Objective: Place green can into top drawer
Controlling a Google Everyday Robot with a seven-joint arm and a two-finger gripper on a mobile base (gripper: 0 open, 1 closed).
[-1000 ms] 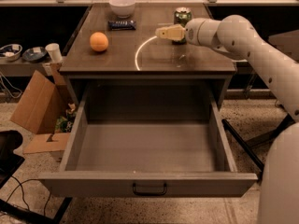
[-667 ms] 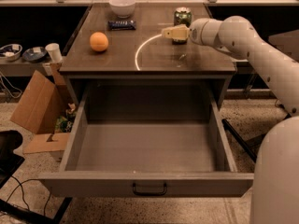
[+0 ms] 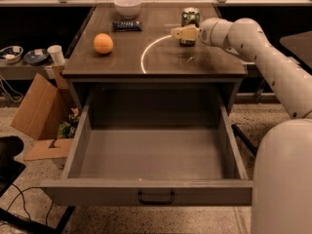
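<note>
One green can (image 3: 190,16), probably light, thin-walled and slippery, near the table's (image 3: 122,60) far right corner; grasp mid-body. Pincer (image 3: 177,32) just in front of it; whether open or closed cannot be told.

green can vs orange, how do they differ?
The green can is an upright cylinder with a silver top; the orange is a plain ball. The can stands back right, the orange further left and nearer. The pincer is at the can, well away from the orange. Both rest on the cabinet top.
</note>
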